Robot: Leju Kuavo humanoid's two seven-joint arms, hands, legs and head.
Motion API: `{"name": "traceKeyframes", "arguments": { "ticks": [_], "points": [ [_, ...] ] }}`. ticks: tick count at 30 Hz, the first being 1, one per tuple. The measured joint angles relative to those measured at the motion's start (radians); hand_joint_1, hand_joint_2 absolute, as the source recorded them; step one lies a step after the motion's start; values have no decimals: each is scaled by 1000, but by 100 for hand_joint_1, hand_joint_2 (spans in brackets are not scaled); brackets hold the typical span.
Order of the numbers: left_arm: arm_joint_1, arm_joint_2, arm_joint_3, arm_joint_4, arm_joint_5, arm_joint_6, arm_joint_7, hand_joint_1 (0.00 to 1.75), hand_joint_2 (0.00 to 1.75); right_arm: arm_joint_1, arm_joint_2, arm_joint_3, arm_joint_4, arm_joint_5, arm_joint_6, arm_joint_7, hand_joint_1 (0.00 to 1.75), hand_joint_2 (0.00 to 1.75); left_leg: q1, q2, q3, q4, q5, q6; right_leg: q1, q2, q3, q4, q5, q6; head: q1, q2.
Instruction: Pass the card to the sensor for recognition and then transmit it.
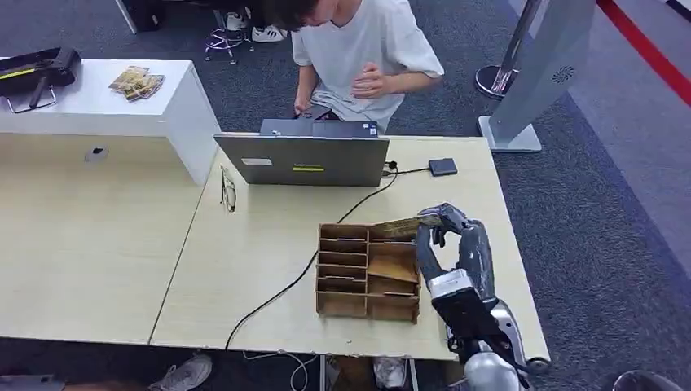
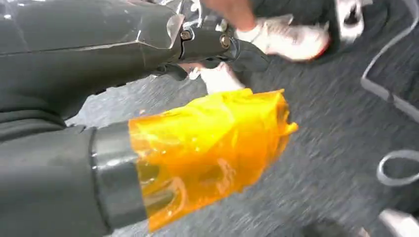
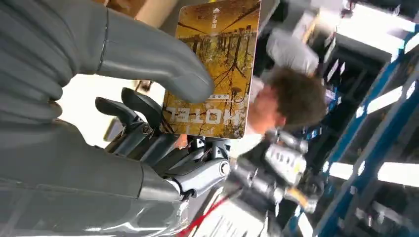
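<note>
Head view has the right hand [image 1: 451,244] pinching the card [image 1: 405,226] over the wooden organizer [image 1: 368,273]; its thumb [image 3: 153,57] presses the card's face [image 3: 217,64]. Left hand: can't tell.

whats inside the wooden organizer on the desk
The wooden organizer holds narrow slots on one side, which look empty, and wider ones with tilted dividers. The right hand, pinching a card above it, covers its far right corner.
</note>
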Motion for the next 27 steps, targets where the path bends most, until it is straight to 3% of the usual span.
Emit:
{"name": "traceKeyframes", "arguments": {
  "ticks": [7,27],
  "points": [
    [-43,-30,-19,0,17,24,8,0,0,-80,18,63,56,-10,-10,19,175,175,0,-2,1,0,2,-1,0,-1,1,0,1,0,0,0],
    [-44,-32,-18,0,74,47,-18,0,0,-147,18,69,118,-31,-1,27,175,175,0,-2,0,0,2,-1,0,-2,0,0,1,0,0,0]
  ]
}}
